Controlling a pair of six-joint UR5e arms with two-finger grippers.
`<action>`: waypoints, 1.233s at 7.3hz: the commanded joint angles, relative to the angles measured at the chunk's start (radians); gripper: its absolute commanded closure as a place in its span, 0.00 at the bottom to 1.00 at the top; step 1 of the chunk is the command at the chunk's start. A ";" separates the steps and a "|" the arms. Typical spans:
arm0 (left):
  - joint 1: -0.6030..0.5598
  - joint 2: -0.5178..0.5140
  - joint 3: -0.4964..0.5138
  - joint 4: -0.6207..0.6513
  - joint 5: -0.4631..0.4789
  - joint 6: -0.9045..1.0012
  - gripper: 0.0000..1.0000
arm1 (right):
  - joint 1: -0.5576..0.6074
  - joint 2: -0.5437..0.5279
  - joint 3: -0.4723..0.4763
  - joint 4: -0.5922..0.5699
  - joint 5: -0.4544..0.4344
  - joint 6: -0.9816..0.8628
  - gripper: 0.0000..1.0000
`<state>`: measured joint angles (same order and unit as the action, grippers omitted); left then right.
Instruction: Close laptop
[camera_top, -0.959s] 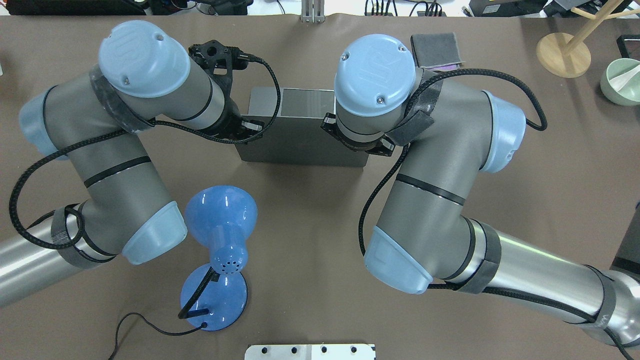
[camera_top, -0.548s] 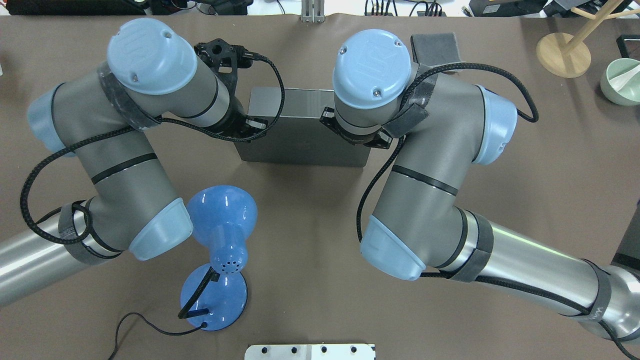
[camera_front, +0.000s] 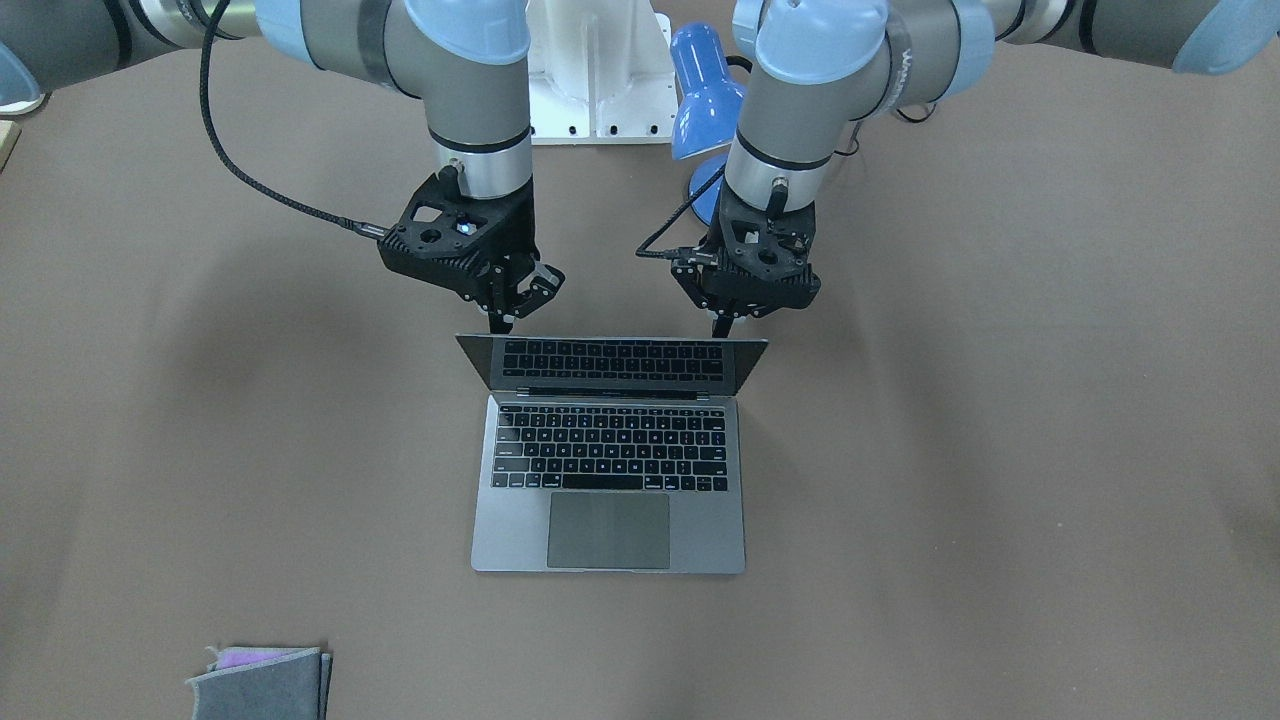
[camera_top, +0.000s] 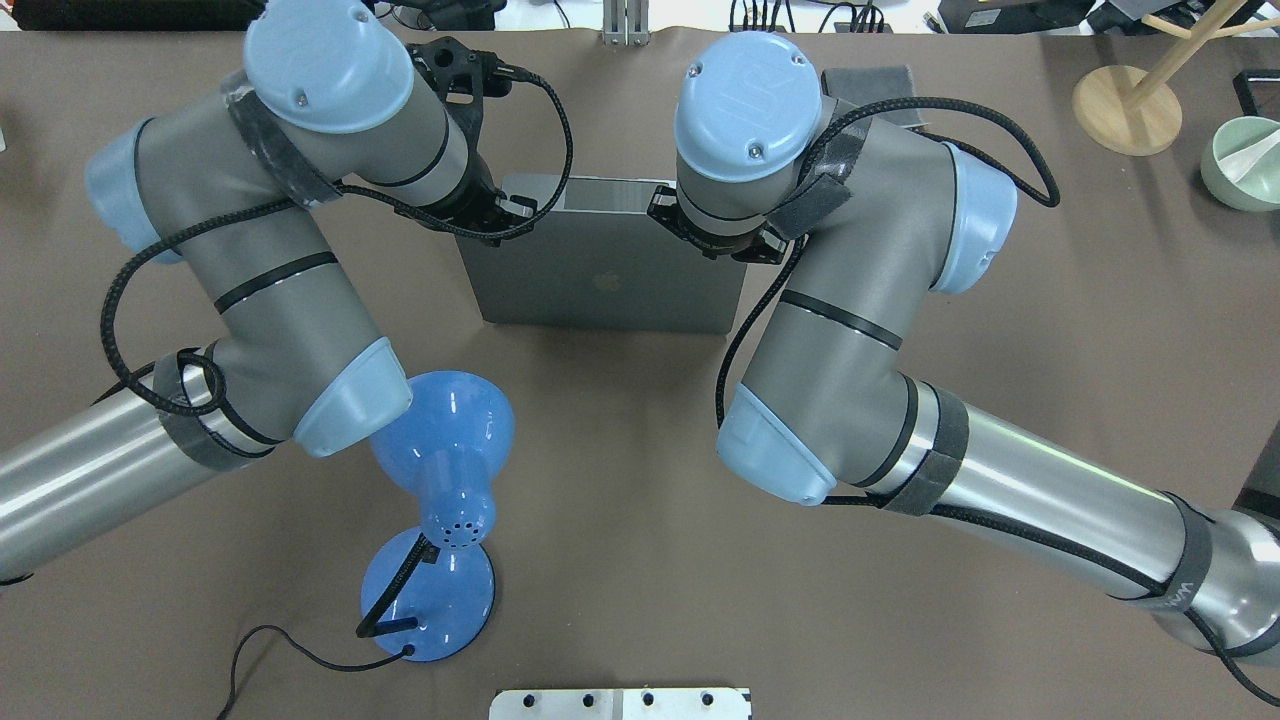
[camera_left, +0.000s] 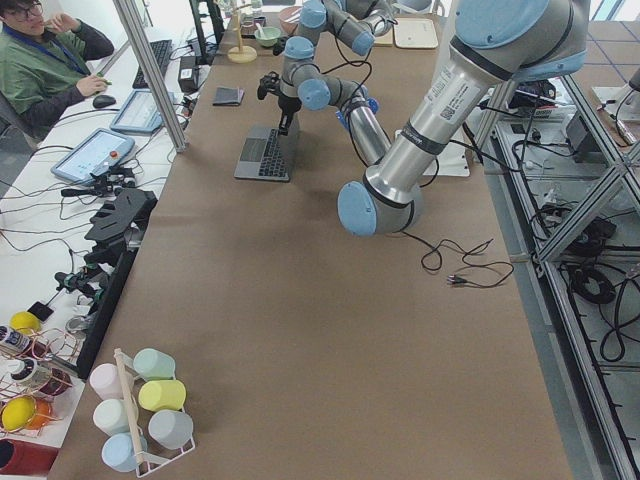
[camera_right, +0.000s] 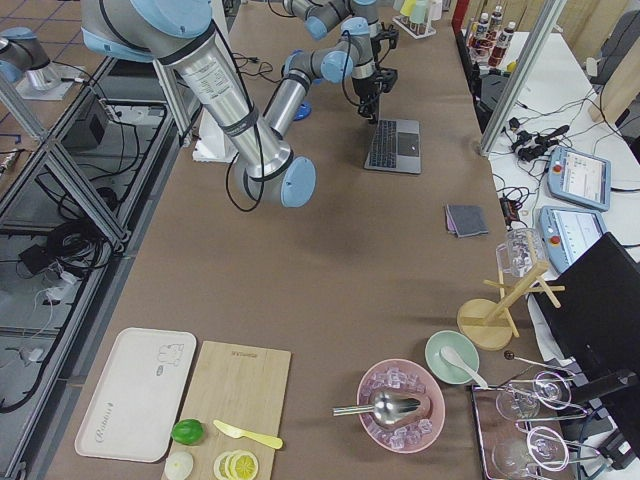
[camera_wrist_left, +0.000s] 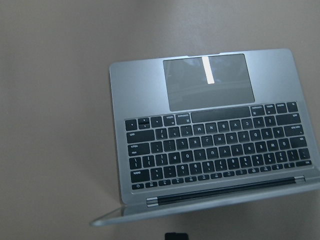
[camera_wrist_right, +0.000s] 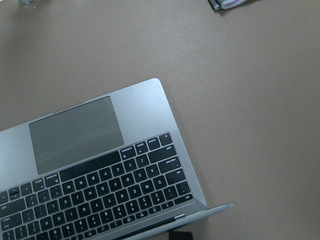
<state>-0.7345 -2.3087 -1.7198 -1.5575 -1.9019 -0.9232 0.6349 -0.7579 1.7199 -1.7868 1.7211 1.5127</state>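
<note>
Laptop (camera_front: 610, 470) sits mid-table, part open, with the lid tipped forward over the keyboard and the logo face-up in the overhead view. Left gripper (camera_front: 724, 326) is at one top corner of the lid and right gripper (camera_front: 500, 322) at the other. Both look closed, gripping nothing. Blue lamp (camera_top: 440, 500) stands near the left arm.
</note>
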 joint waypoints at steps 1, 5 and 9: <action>-0.031 -0.049 0.103 -0.048 -0.002 0.023 1.00 | 0.014 0.012 -0.049 0.030 0.002 -0.009 1.00; -0.048 -0.086 0.256 -0.145 0.000 0.043 1.00 | 0.048 0.058 -0.210 0.144 0.002 -0.025 1.00; -0.055 -0.119 0.365 -0.228 0.020 0.044 1.00 | 0.111 0.143 -0.445 0.285 0.011 -0.063 1.00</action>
<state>-0.7890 -2.4111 -1.3943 -1.7632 -1.8947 -0.8792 0.7298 -0.6443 1.3503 -1.5551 1.7286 1.4524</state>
